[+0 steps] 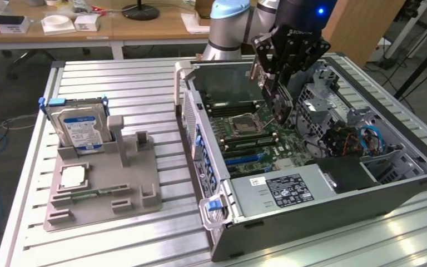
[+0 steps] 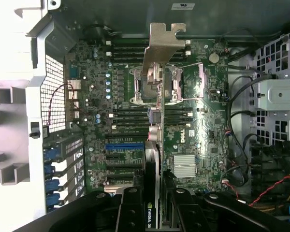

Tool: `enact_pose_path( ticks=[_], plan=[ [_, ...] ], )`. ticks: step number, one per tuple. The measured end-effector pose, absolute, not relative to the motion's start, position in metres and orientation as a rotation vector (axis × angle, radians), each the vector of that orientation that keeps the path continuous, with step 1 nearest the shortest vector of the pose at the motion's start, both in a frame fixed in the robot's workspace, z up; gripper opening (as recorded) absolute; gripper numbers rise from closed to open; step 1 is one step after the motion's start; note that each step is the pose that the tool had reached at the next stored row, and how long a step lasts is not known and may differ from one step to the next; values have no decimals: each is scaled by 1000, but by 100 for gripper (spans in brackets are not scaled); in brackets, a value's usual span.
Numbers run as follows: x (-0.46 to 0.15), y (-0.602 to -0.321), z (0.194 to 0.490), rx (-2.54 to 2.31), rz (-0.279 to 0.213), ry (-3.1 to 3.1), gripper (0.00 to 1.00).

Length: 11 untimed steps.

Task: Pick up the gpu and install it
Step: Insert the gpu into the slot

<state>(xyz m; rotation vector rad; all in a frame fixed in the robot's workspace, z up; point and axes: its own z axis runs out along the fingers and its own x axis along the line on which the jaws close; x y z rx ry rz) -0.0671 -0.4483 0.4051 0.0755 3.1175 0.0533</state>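
In the exterior view, the arm [image 1: 227, 25] reached down from the far side of the surface [image 1: 124, 78] into the open computer case [image 1: 310, 189], its wrist pointing almost straight down. The fingers [image 1: 300, 60] pinched the gpu [image 1: 277, 97] by its upper edge, so the card hung upright and slightly tilted above the motherboard [image 1: 262, 150], next to the CPU socket [image 1: 242, 125]. Whether its lower edge touched the board could not be told. Well apart, toward the exterior view's left, 1 hard drive [image 1: 84, 125] stood upright in a gray holder [image 1: 117, 189].

In the wrist view, the 2 fingers [image 2: 130, 212] were clamped on either side of the gpu [image 2: 157, 121], seen edge-on as a thin strip. Its metal bracket [image 2: 163, 46] lay at the far end, near the case wall. Below the card sat the expansion slots [image 2: 123, 159] and a silver heatsink [image 2: 186, 165].
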Motion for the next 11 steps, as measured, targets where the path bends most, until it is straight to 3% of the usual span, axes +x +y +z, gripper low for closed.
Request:
enact_pose_path(
  ticks=[11],
  plan=[
    [-67,-448,404,-122,55,3118,26]
  ],
)
